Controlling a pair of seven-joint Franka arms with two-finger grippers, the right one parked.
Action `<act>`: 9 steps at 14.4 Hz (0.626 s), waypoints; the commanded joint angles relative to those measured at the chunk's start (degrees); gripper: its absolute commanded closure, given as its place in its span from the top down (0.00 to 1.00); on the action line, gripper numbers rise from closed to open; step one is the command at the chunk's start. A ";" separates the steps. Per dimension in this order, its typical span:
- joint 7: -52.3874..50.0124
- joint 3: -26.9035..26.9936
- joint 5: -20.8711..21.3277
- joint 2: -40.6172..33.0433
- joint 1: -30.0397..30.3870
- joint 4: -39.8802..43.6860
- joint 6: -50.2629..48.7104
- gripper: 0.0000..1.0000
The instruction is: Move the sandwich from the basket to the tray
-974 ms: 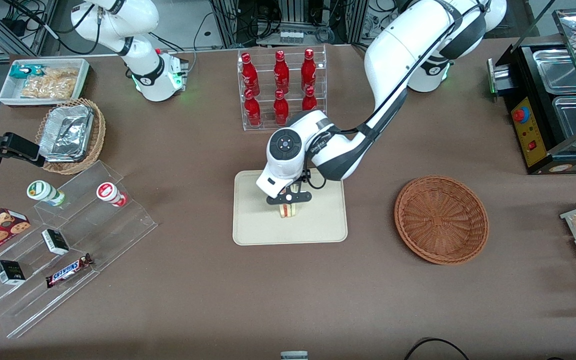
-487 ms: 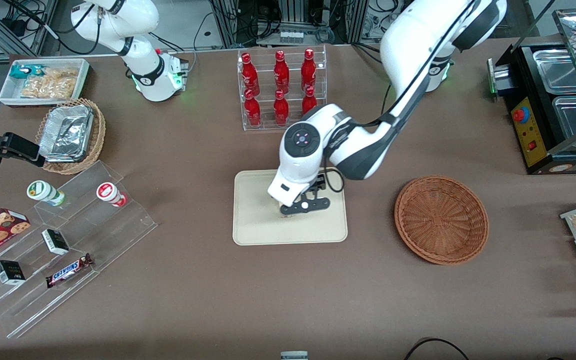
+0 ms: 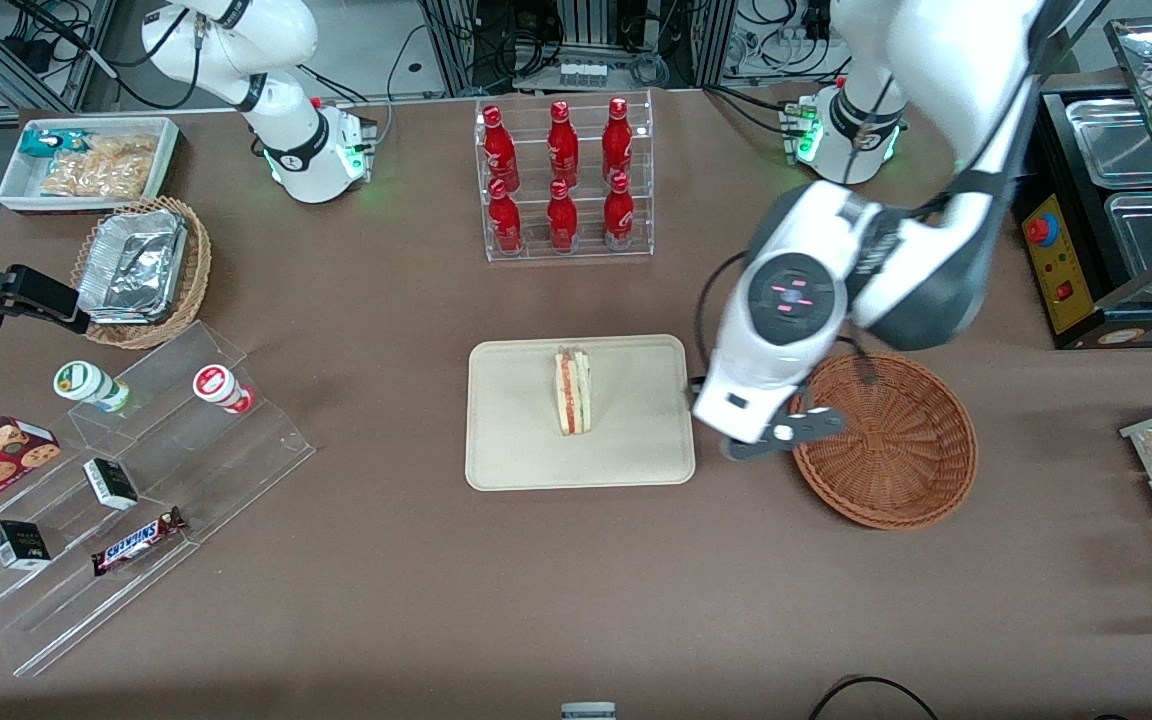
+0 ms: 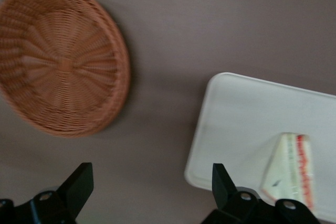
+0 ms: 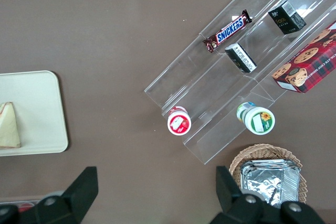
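The sandwich (image 3: 573, 392), a white wedge with a red-pink stripe, stands on its edge near the middle of the cream tray (image 3: 516, 440). It also shows in the left wrist view as the sandwich (image 4: 291, 169) on the tray (image 4: 247, 114), and in the right wrist view as the sandwich (image 5: 8, 124) on the tray (image 5: 37, 108). The reddish-brown basket (image 3: 886, 440) sits beside the tray, toward the working arm's end, with nothing in it. My gripper (image 3: 781, 438) hangs raised over the gap between tray and basket, at the basket's rim. In the wrist view the gripper (image 4: 151, 177) is open with bare tablecloth between its fingers, and the basket (image 4: 63, 59) lies apart from it.
An acrylic rack of red bottles (image 3: 563, 180) stands farther from the camera than the tray. Toward the parked arm's end are stepped acrylic shelves (image 3: 136, 470) with snacks, a tan basket of foil trays (image 3: 141, 270) and a white bin (image 3: 86, 160). A black food warmer (image 3: 1106, 200) stands at the working arm's end.
The gripper let go of the sandwich, lifted off the tray and swung toward the basket. The sandwich stays standing on the tray.
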 commanded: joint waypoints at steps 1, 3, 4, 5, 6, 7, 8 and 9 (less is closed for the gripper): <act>10.43 -0.62 -1.11 -5.12 7.19 -2.29 -6.72 1.00; 19.56 -0.71 -2.94 -7.67 13.43 -2.29 -10.43 1.00; 22.74 -0.62 -4.70 -9.16 16.76 -2.29 -12.18 1.00; 23.73 -0.62 -5.06 -10.22 19.23 -2.38 -13.42 1.00; 23.91 -0.62 -5.16 -11.19 21.00 -2.46 -13.87 1.00; 23.83 -0.62 -5.07 -12.24 22.58 -3.34 -13.70 1.00; 23.83 -0.62 -5.07 -13.82 23.03 -4.56 -13.61 1.00; 23.83 -0.53 -5.16 -15.05 23.47 -5.79 -13.08 1.00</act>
